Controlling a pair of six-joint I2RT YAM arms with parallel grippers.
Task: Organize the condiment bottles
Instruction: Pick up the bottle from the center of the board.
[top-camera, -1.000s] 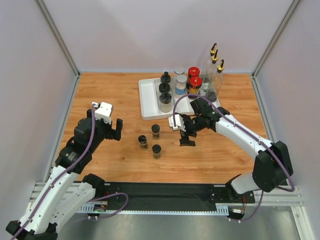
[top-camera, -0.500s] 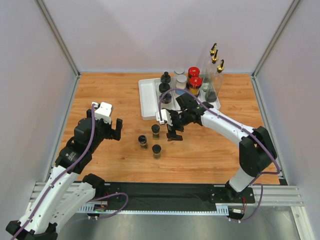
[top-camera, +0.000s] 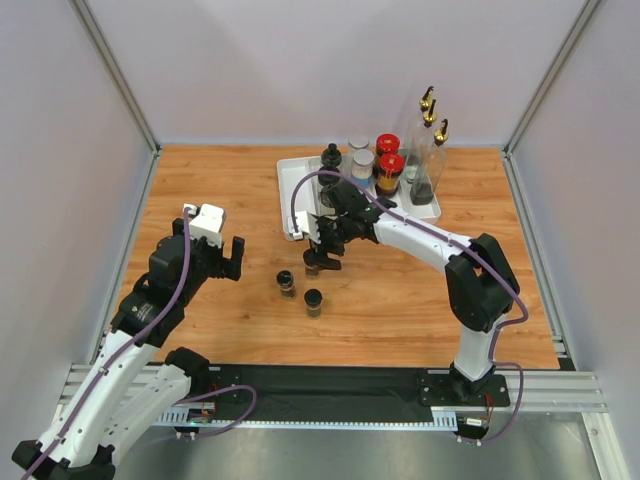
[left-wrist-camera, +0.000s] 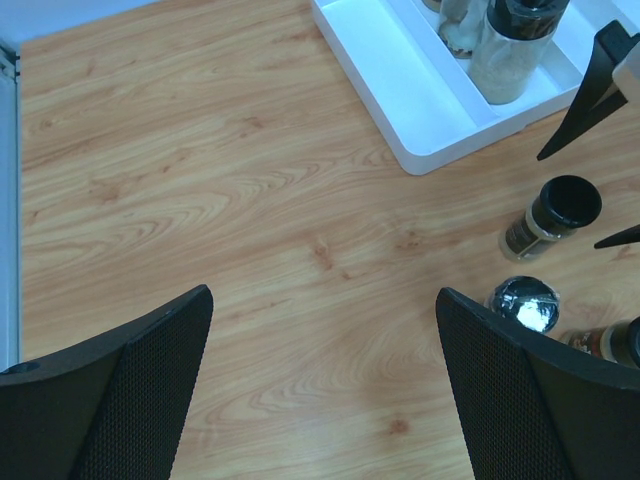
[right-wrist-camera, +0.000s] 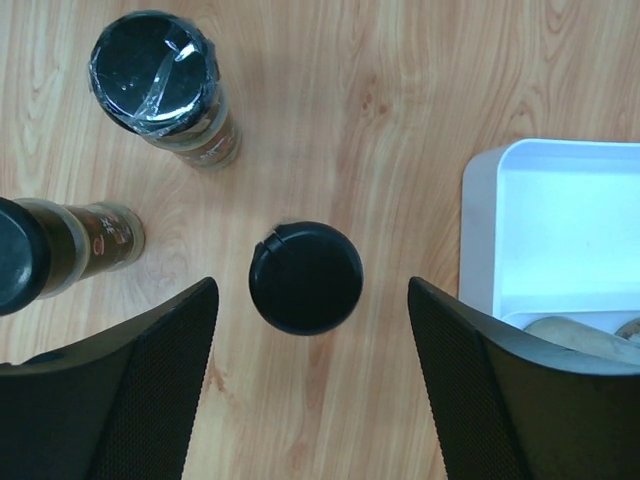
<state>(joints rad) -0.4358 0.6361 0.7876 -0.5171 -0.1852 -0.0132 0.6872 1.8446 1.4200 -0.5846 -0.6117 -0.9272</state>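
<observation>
Right tool (right-wrist-camera: 310, 288) spread astride black-lidded jar (right-wrist-camera: 305, 275), apparently untouched; jar body hidden.

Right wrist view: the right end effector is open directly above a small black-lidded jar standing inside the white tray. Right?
No. The small black-lidded jar stands on the wooden table beside the white tray, not inside it, as the right wrist view shows. The right end effector is open directly above it.
</observation>
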